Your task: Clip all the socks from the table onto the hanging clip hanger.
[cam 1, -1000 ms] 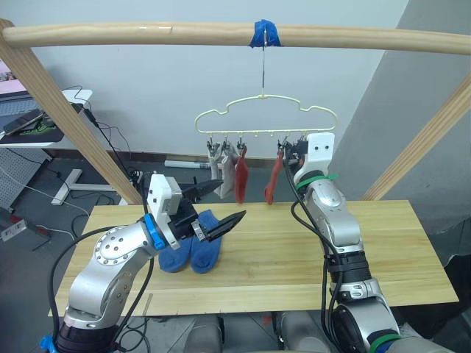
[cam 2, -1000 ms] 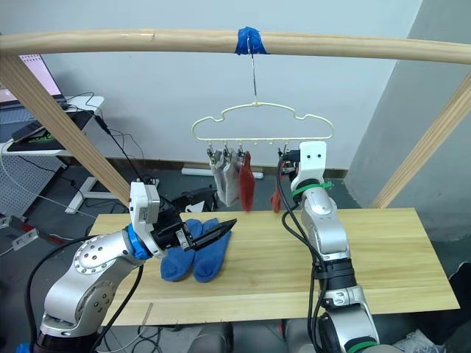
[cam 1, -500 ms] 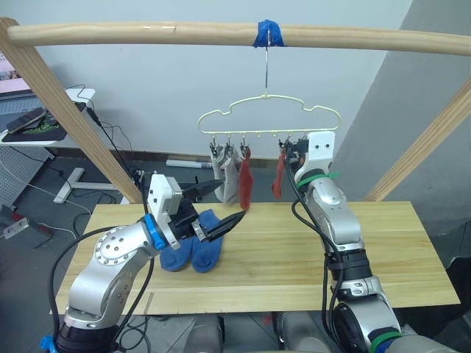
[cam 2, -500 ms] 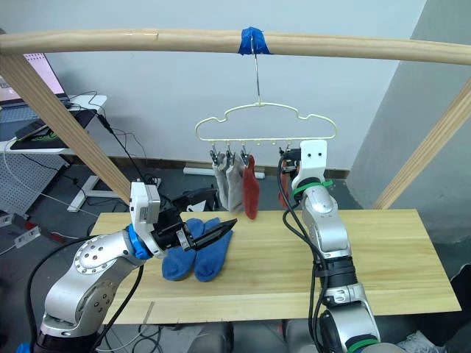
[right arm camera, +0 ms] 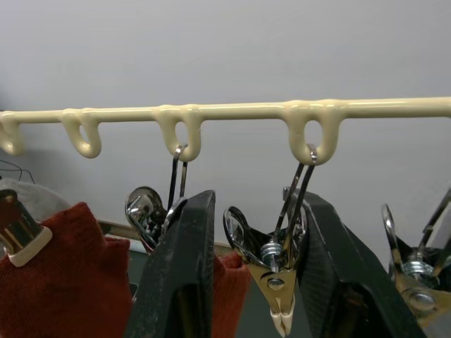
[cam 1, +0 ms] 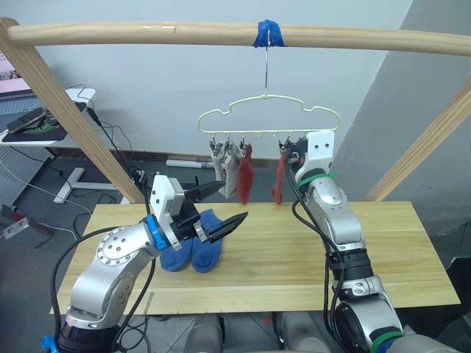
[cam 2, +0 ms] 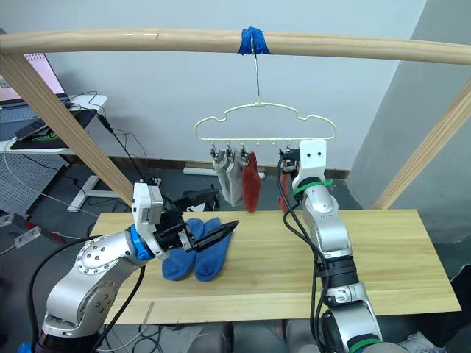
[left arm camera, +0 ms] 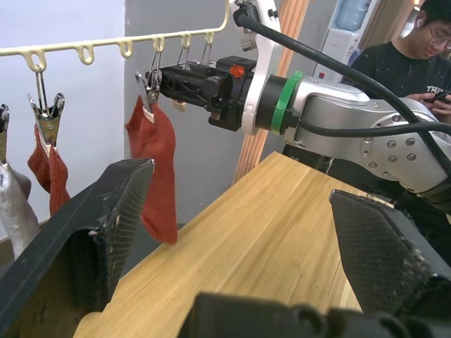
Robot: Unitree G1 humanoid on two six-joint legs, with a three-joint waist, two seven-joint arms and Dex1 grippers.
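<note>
Two blue socks (cam 1: 193,246) lie side by side on the plank table (cam 1: 294,250). My left gripper (cam 1: 232,199) hovers well above the table, open and empty. The pale yellow clip hanger (right arm camera: 239,110) hangs from the pole and carries two grey socks (cam 1: 224,176) and two rust red socks (cam 1: 244,173) (cam 1: 279,180). My right gripper (right arm camera: 255,197) is raised to the hanger's right end. Its fingers (right arm camera: 183,282) stand close on either side of an empty metal clip (right arm camera: 275,260), whose jaws look closed. Another empty clip (right arm camera: 416,274) hangs beside it.
A round wooden pole frame (cam 1: 147,33) spans the table, with slanted legs on both sides. A person (left arm camera: 405,49) stands beyond the table's right end, looking at a phone. A desk with cables (cam 1: 37,125) is at the back left.
The hung socks have swayed a little, and the right-hand red sock now hangs straighter. Both grippers stay about where they were.
</note>
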